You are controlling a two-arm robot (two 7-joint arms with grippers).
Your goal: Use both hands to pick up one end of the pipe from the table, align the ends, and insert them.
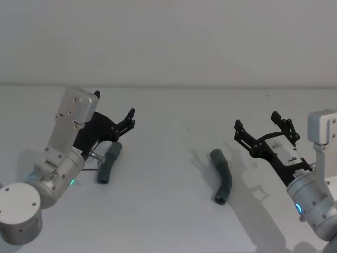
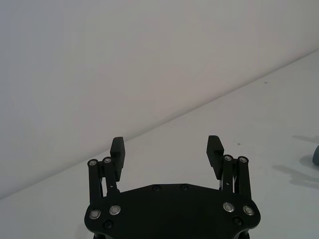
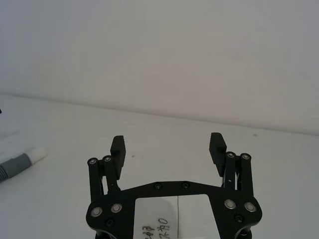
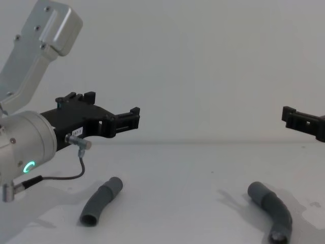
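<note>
the left pipe piece (image 1: 109,163) lay flat on the table (image 1: 163,226) toward the robot's left side, slightly bent, with one open end facing the robot. the right pipe piece (image 1: 222,176) lay flat toward the right side, curved, well apart from the first. the two pieces were neither touching nor joined. a grey piece with a white tip (image 3: 20,162) appeared at the edge of the right wrist view; which of the two it was could not be determined. the left gripper (image 1: 114,104) hung above the table just behind the left pipe piece, clear of it, fingers spread and holding nothing. the right gripper (image 1: 256,120) hung near the right pipe piece on its outer side, raised off the table, fingers likewise spread and empty.
</note>
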